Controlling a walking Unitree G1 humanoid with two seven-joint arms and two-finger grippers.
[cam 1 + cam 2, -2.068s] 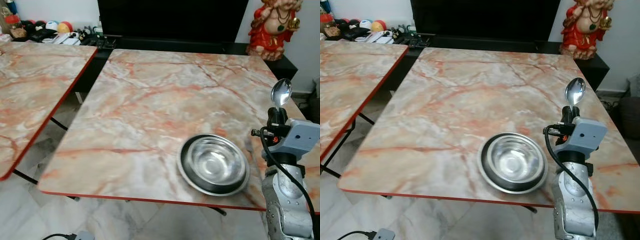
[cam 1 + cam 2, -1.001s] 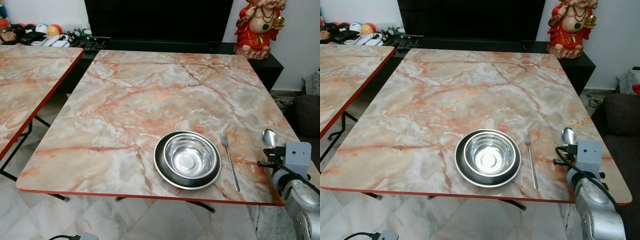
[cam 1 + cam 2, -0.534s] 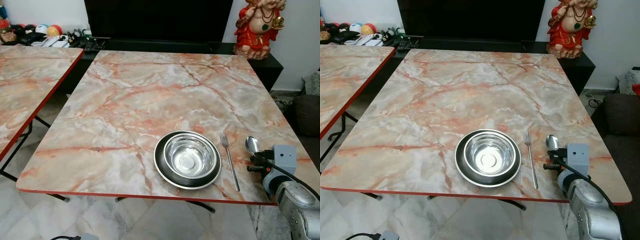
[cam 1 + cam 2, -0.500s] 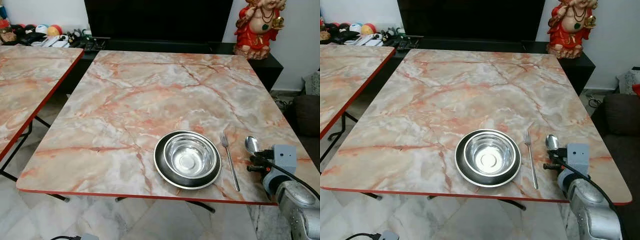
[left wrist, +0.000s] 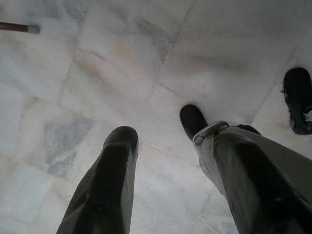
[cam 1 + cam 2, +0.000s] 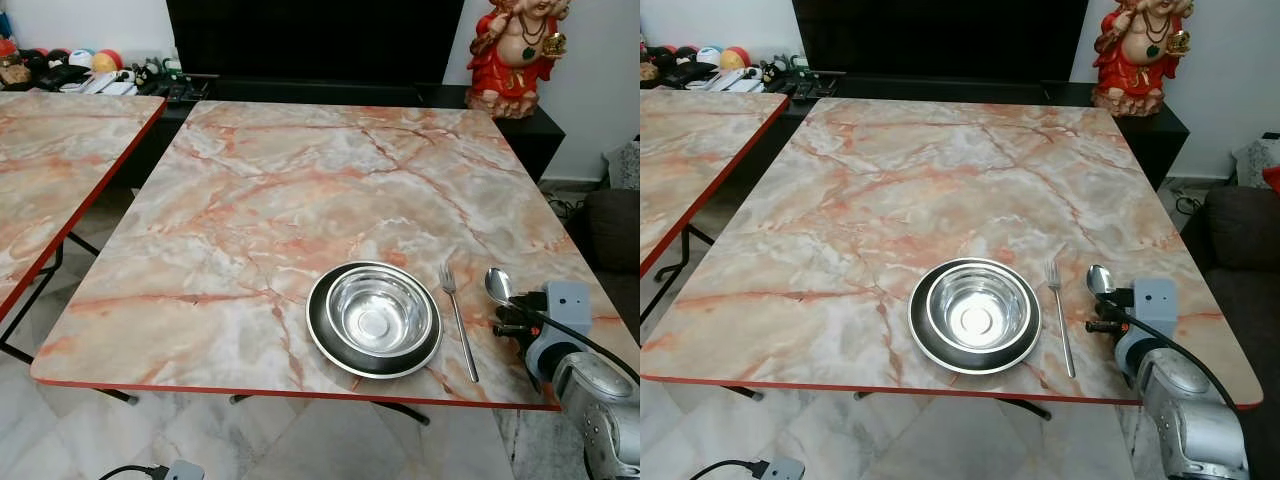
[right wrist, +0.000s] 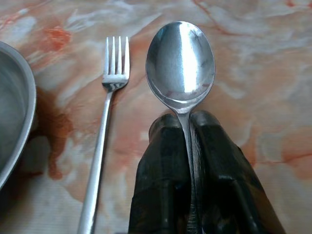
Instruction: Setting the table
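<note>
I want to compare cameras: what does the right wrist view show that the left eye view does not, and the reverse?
Right wrist view: the right end effector pinches the spoon by its handle. Left eye view: the whole marble table, a second table, a red statue, the dark plate under the steel bowl. Both: spoon, fork, bowl edge.

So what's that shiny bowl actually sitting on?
The steel bowl sits on a dark plate on the marble table; just the plate's rim shows around it, its middle covered by the bowl. A fork lies beside it, and the right gripper holds a spoon.
</note>
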